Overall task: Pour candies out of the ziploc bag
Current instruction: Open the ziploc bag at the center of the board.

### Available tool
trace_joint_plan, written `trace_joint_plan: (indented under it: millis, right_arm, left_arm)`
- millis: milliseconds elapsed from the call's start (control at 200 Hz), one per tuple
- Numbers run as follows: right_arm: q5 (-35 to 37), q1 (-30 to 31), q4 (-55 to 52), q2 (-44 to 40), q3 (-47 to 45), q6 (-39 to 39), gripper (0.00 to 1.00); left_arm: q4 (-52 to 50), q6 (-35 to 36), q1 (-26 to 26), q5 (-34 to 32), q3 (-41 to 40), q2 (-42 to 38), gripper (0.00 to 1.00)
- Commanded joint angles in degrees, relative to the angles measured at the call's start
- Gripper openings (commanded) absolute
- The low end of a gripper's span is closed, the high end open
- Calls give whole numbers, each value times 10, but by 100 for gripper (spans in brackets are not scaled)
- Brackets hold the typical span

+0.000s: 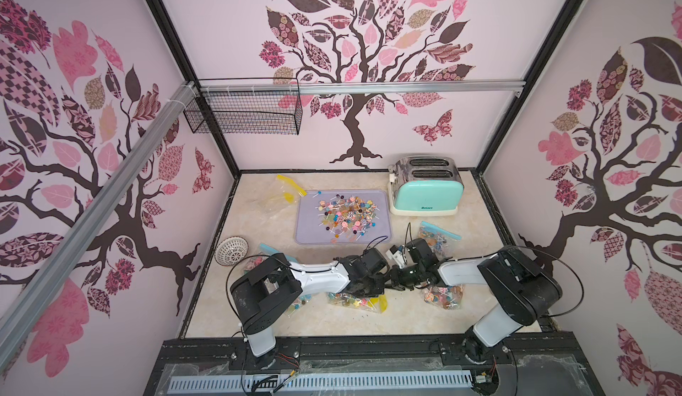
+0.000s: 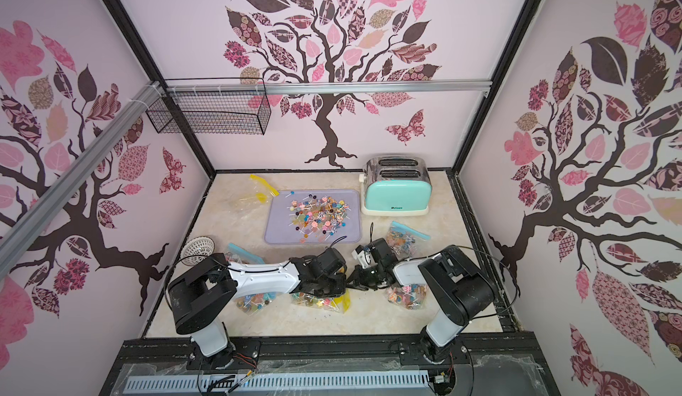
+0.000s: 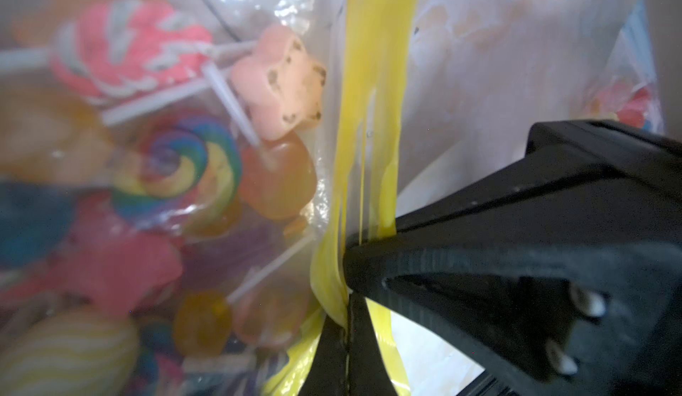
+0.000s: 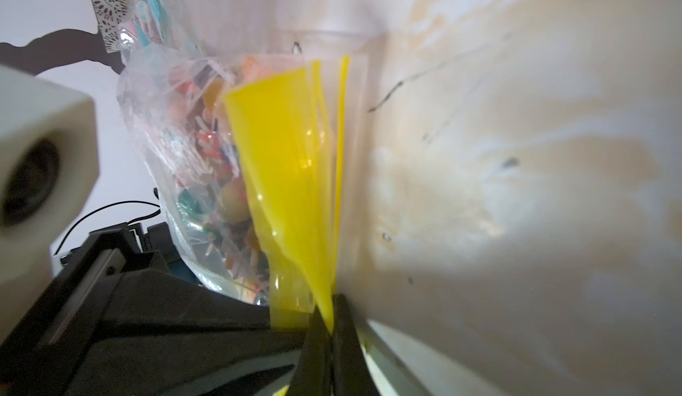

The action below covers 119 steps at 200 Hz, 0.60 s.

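On the table (image 1: 332, 324), both arms fold low and reach inward from the near edge until their wrists almost meet at the front centre. The left arm (image 1: 317, 270) runs level toward the robot's right, and the right arm (image 1: 457, 270) runs level toward its left. Farther back lies the tray (image 1: 306, 228), carrying a loose heap of candies (image 1: 347, 215). The bag (image 1: 350, 299) lies flat on the table between the two arms, near the front edge and partly under the left wrist. Its long axis runs left to right, and its mouth points to the robot's right. The yellow strip (image 1: 383, 302) at that end is crumpled and partly lifted, as both top views show. The left gripper (image 3: 347, 324) is clenched on the strip, its fingers pressed together with yellow film between them. The right gripper (image 4: 330, 335) pinches the same strip just beside it, jaws likewise together. More candies (image 3: 177, 161) crowd inside the bag behind the strip: a rainbow swirl, pink and orange pieces, white sticks.
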Motion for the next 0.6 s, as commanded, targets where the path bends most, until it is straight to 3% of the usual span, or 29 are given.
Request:
trace_joint_plan:
  millis: [0, 260, 590]
  right_arm:
    - [112, 3, -106, -3, 1, -20, 0]
    - [209, 44, -164, -7, 28, 13, 0]
    - [289, 49, -235, -22, 43, 27, 0]
  left_arm:
    - [-85, -40, 5, -82, 4, 3, 0]
    - [-96, -81, -4, -119, 9, 24, 0]
    - [-68, -101, -13, -167, -29, -17, 0]
